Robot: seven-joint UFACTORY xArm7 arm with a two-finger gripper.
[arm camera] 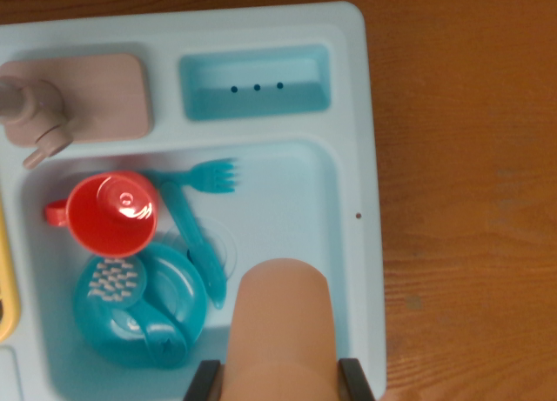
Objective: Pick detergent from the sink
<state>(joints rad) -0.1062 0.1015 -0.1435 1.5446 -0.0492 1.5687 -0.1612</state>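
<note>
Pincer (283, 379) clamps detergent bottle (283, 323) at 6 o'clock over sink (296, 192) — probably light, rigid, smooth plastic, slip-prone; grip mid-body, flat sides — red cup (113, 211) at 9 o'clock.

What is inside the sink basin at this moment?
In the sink: a red cup, blue fork, teal plates and the tan detergent bottle between the gripper fingers. The bottle covers the floor beneath.
</note>
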